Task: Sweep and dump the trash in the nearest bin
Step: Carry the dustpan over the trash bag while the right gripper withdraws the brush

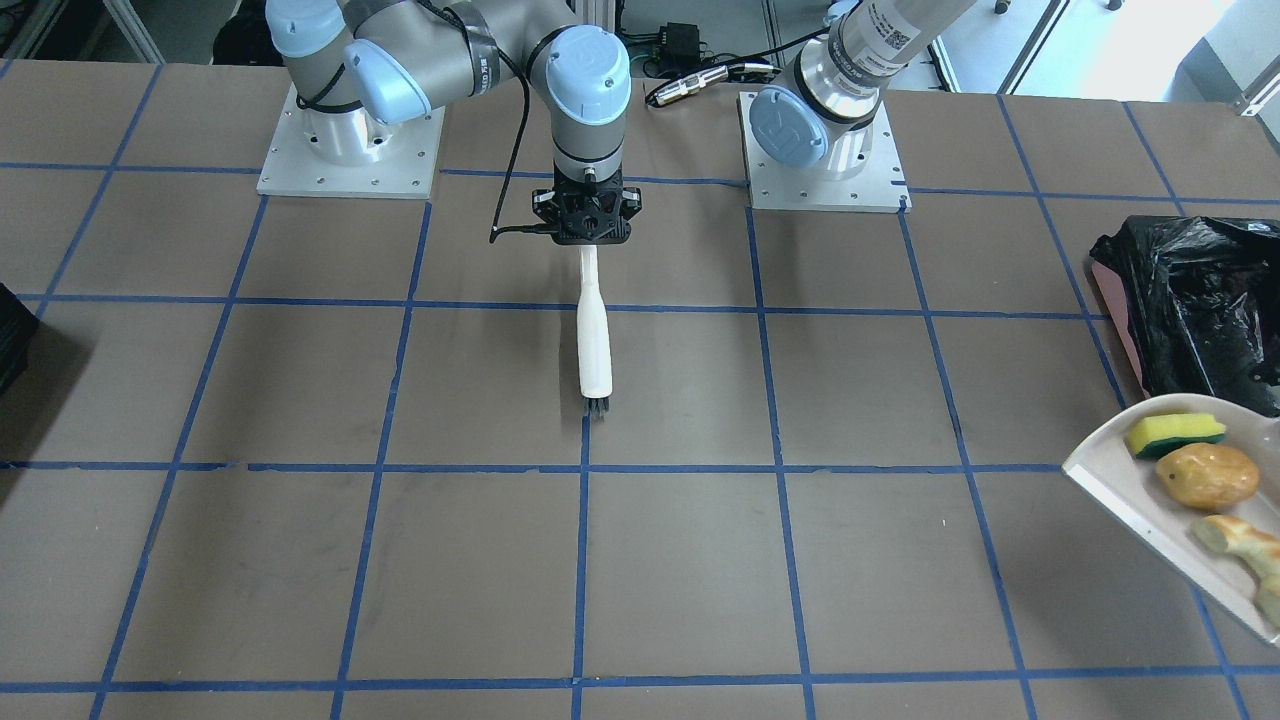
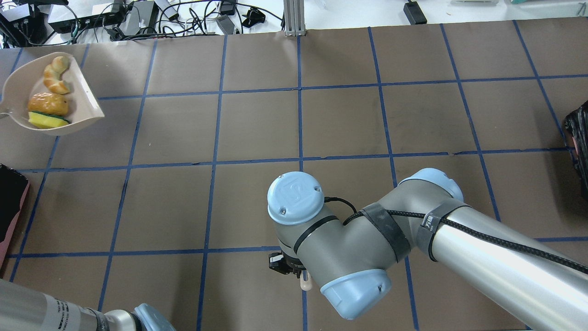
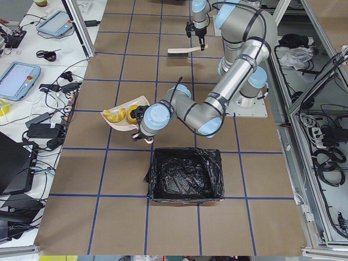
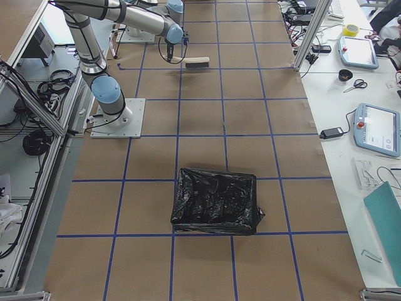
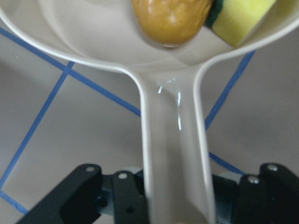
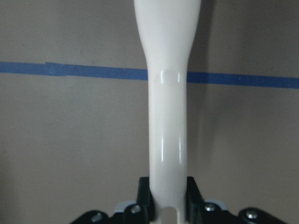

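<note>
At table's left end, my left gripper [image 5: 177,198] is clamped on the dustpan [image 1: 1110,478] handle. Potato lump [image 1: 1207,476], zucchini wedge [image 1: 1175,434] and croissant [image 1: 1240,545] lie in the pan, just beside the black-lined bin [image 1: 1190,300]. Right gripper [image 1: 586,222] grasps the brush [image 1: 593,340] handle, mid-table.

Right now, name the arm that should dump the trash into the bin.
Left, I'd say. The left hand grips the dustpan handle, with the potato, zucchini and pastry already in the pan, close beside the black-lined bin. The right hand holds the brush at mid-table, away from that bin.
</note>
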Motion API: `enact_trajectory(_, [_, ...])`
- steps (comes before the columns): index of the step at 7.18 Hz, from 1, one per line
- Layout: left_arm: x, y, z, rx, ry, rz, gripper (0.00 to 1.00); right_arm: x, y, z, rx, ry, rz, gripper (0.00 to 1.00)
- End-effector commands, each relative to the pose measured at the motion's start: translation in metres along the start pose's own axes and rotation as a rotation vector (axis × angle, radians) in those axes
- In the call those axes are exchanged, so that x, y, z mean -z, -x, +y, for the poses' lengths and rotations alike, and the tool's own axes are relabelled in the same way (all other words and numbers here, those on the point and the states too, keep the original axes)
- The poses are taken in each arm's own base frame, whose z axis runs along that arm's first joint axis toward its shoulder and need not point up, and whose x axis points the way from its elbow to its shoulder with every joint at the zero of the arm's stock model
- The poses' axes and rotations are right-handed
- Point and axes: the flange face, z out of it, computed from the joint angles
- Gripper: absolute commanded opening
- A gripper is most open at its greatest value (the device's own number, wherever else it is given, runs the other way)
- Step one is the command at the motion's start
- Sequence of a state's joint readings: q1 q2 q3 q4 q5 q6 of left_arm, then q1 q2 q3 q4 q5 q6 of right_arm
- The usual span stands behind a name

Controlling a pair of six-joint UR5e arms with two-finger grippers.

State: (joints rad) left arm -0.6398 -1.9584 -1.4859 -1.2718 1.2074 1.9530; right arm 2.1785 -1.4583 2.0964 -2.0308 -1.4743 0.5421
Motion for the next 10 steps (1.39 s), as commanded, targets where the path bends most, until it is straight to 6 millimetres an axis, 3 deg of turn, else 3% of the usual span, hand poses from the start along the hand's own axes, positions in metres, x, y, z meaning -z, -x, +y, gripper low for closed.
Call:
enact_trajectory(1, [0.042,-0.022,0.061,0.135,0.003,-0.01,0.0,-0.002,0.001,0.0,-0.011,0.004,0.003,0.0])
enact_trajectory(5, [0.088,-0.073,0.141,0.315,0.054,0.053,0.0,-0.004,0.001,0.0,-0.004,0.008,0.007,0.0])
enact_trajectory(7, [0.105,-0.095,0.166,0.367,0.093,0.089,0.0,-0.006,0.0,0.001,-0.001,0.009,0.008,0.25])
enact_trajectory(8, [0.111,-0.113,0.188,0.41,0.104,0.106,0.0,-0.007,0.0,0.0,-0.003,0.012,0.01,0.33])
enact_trajectory(9, [0.118,-0.123,0.203,0.43,0.12,0.111,0.0,-0.008,0.0,0.001,-0.008,0.015,0.011,0.58])
enact_trajectory(10, [0.122,-0.136,0.218,0.462,0.126,0.13,0.0,-0.008,0.0,0.001,-0.009,0.014,0.009,0.69])
